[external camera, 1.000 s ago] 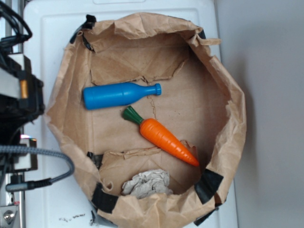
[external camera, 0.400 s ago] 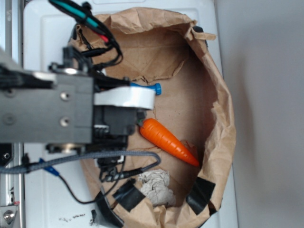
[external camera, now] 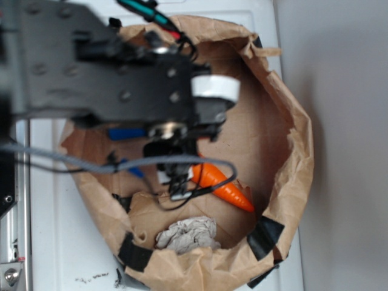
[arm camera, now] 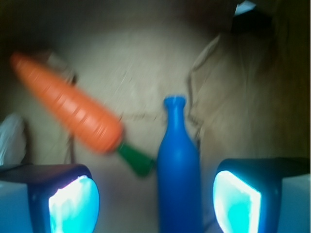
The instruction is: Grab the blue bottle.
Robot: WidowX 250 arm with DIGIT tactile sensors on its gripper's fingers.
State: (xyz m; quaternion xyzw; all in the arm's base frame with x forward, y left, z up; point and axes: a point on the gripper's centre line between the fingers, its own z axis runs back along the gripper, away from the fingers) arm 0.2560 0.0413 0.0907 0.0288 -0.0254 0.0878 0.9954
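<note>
Your gripper point(arm camera: 155, 199) has moved over the paper bag point(external camera: 285, 151) since a moment ago, jaws wide apart, straddling the blue bottle point(arm camera: 177, 170) beside the carrot point(arm camera: 68, 114).

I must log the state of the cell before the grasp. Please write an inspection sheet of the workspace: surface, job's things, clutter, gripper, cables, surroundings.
Surface: white table carrying an open brown paper bag with black tape patches.
Job's things: blue bottle lying in the bag, between the open fingers, neck pointing away.
Clutter: orange carrot beside the bottle; crumpled paper in the bag.
Gripper: gripper open, low over the bottle, not gripping it.
Cables: grey cable draped across the bag.
Surroundings: grey wall to the side.
</note>
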